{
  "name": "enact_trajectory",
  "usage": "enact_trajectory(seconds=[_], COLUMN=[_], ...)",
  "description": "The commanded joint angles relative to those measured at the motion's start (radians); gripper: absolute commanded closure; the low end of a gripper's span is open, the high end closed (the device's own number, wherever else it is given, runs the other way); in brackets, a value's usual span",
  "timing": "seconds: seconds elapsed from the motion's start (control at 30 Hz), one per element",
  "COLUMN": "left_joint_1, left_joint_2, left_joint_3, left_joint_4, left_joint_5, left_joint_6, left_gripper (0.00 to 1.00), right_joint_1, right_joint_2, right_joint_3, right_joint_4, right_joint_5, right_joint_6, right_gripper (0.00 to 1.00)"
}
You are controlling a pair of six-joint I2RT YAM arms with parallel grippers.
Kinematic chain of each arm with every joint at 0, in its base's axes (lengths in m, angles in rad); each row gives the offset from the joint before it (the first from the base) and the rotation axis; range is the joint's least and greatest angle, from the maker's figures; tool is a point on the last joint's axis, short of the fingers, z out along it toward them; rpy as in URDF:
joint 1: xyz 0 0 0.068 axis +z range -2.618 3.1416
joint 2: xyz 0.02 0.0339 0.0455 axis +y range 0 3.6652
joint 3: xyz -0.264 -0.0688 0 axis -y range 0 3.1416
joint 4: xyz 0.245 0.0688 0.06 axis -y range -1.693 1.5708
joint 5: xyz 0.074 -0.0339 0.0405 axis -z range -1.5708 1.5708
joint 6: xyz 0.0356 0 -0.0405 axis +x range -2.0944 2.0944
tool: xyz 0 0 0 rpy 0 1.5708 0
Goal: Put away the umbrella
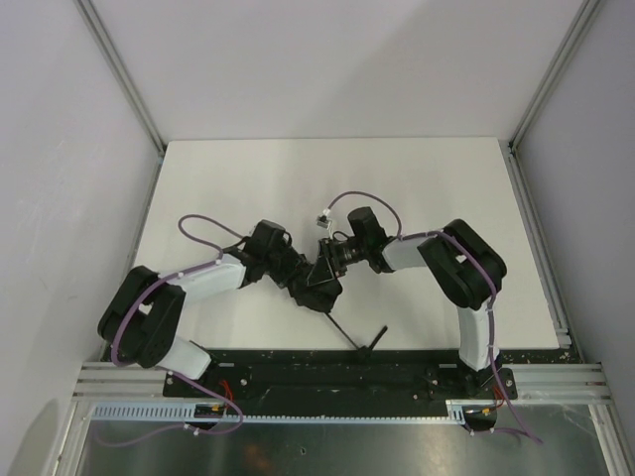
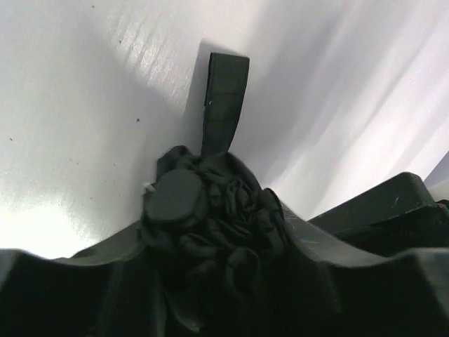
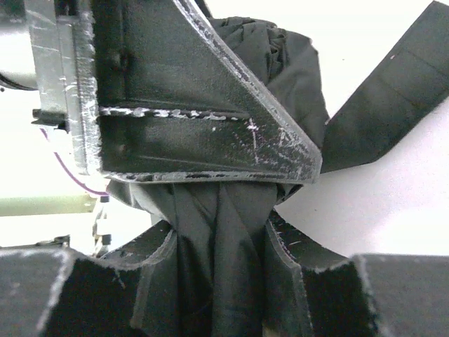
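The umbrella (image 1: 319, 290) lies folded into a black bundle at mid-table between both arms. Its closing strap (image 1: 345, 330) runs toward the near edge and bends at its end. In the right wrist view my right gripper (image 3: 217, 249) is shut on the gathered fabric (image 3: 280, 49). The left gripper's finger (image 3: 203, 105) crosses just above it. In the left wrist view the umbrella's round cap (image 2: 175, 198) and bunched cloth fill the left gripper (image 2: 214, 237), whose jaws flank the bundle closely. I cannot tell whether they press on it. The closing strap (image 2: 224, 105) sticks out beyond.
The white tabletop (image 1: 248, 178) is ringed by white walls with aluminium posts at the back corners. A black rail (image 1: 327, 369) carrying the arm bases runs along the near edge, just below the umbrella's closing strap.
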Motion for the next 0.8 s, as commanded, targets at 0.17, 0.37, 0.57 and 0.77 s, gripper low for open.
enact_trajectory(seconds=[0.17,0.37,0.57,0.77], left_joint_1=[-0.034,-0.033,-0.030,-0.028], left_joint_2=[-0.043,-0.072,-0.087,-0.084], left_joint_3=[0.017,-0.001,-0.008,0.012], left_joint_4=[0.041,0.043,0.039,-0.007], left_joint_5=[-0.005,-0.021,-0.019,0.003], left_joint_6=[0.054,0.019,-0.016,-0.055], left_gripper=[0.96,1.00,1.00,1.00], right_joint_1=[0.000,0.057,0.149,0.227], right_joint_2=[-0.048,-0.211,-0.329,-0.358], right_joint_3=[-0.008,-0.007,-0.007,0.002], right_joint_4=[0.202,-0.154,-0.299,-0.370], right_joint_5=[-0.048,0.240,0.405,0.582], right_joint_6=[0.127,-0.122,-0.273,-0.345], right_gripper=[0.87,0.29,0.20,0.14])
